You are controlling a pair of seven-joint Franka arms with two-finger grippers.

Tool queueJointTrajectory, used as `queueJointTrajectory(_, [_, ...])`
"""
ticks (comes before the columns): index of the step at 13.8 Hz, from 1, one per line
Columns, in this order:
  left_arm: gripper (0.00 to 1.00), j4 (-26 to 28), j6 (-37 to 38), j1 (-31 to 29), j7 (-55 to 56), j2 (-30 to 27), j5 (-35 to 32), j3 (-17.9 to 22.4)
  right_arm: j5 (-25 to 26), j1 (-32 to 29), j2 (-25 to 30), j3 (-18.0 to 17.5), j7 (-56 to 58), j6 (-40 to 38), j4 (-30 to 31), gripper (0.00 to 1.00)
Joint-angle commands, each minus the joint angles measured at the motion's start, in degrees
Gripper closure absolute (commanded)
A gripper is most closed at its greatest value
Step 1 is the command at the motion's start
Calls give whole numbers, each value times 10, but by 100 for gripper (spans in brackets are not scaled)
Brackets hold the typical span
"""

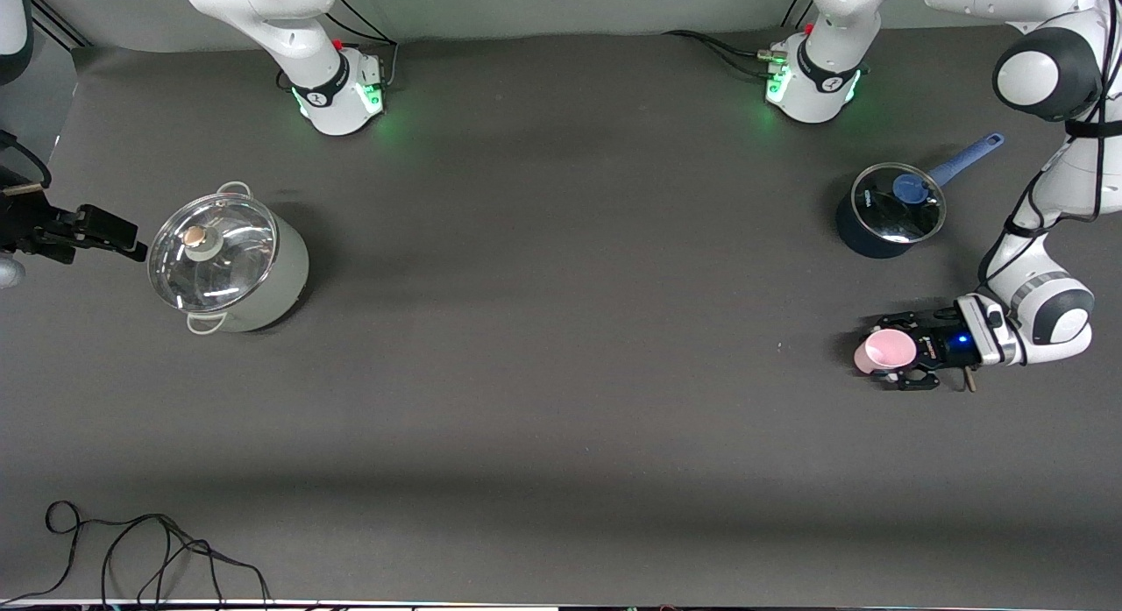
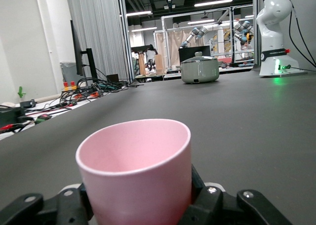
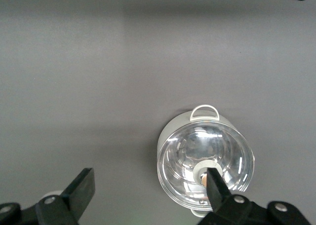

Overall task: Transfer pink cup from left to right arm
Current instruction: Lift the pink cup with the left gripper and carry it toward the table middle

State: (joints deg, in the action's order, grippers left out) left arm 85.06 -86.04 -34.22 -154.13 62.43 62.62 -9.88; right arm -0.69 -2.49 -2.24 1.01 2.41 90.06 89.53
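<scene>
Left gripper [image 1: 896,355] sits low at the right edge of the front view, its claw fingers [image 2: 212,205] clasped around the pink cup [image 1: 885,351], one on each flank of the tumbler. In the left wrist view the cup stands upright with its mouth open upward, filling the lower centre of the frame. I cannot tell whether its base is resting on the table [image 1: 561,374] or just clear of it.

Right gripper [image 1: 96,230] hovers at the left edge of the front view, beside the grey pot [image 1: 230,262] with its glass lid; its jaws are spread apart and hold nothing, as the right wrist view shows at the bottom of its frame. The blue saucepan [image 1: 890,212] lies above the cup in the front view, near the left arm's end.

The step in hand appears to be lifting and carrying the cup toward mid-table. To do it well, I would keep the cup upright, hold the squeeze steady since a tapered plastic wall can slip, and present a free band of wall for the right jaws to close on.
</scene>
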Motion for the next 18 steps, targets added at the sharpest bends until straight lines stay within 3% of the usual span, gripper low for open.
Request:
queueJointTrajectory(1, [100, -12, -10, 9, 1, 4, 8, -25, -4, 2, 0, 2, -10, 1, -8, 0])
queueJointTrajectory(4, [100, -11, -67, 10, 20, 3, 24, -86, -7, 0, -1, 2, -6, 1, -14, 0])
queueJointTrajectory(9, [100, -14, -226, 77, 64, 0, 127, -180, -9, 1, -2, 3, -13, -1, -15, 0])
queueJointTrajectory(14, [100, -42, -445, 97, 149, 0, 133, -317, -9, 2, -2, 2, -13, -2, -16, 0])
queueJointTrajectory(18, [100, -66, -567, 134, 207, -5, 133, -367, -9, 1, -1, 2, -12, -2, -15, 0])
